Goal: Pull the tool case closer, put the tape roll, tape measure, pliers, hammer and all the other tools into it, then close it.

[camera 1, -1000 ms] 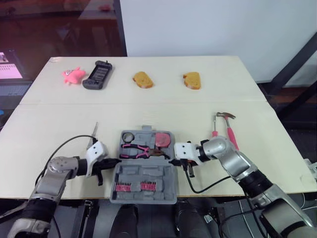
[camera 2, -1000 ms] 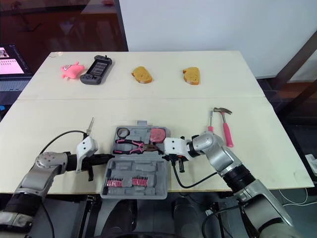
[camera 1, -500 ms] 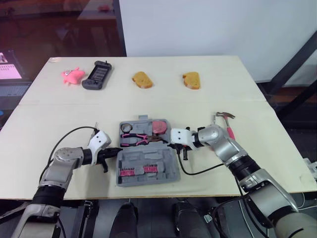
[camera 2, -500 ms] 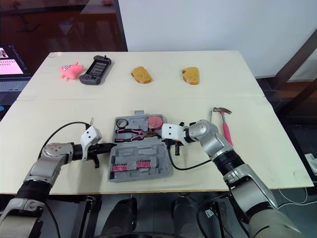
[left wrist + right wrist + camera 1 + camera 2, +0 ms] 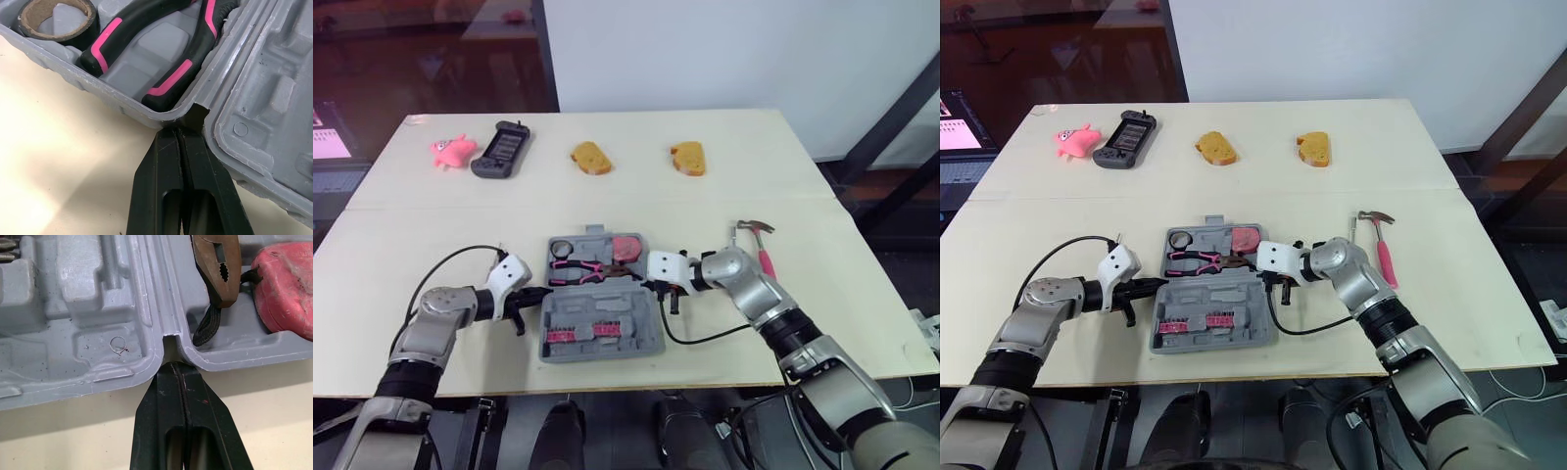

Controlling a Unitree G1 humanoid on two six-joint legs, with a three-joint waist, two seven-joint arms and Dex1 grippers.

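We see a pale bench [image 5: 822,323] with a grey tool case [image 5: 641,313] lying open near the middle of its front edge. The left gripper [image 5: 180,134], its fingers pressed together, touches the case's left hinge notch. The right gripper [image 5: 182,369], fingers likewise closed, touches the right hinge notch. A pink-handled hammer [image 5: 1385,262] lies toward the bench's right edge, apart from the case. The case's far half holds pliers [image 5: 168,83], a red tape measure [image 5: 286,289] and a tape roll [image 5: 58,34].
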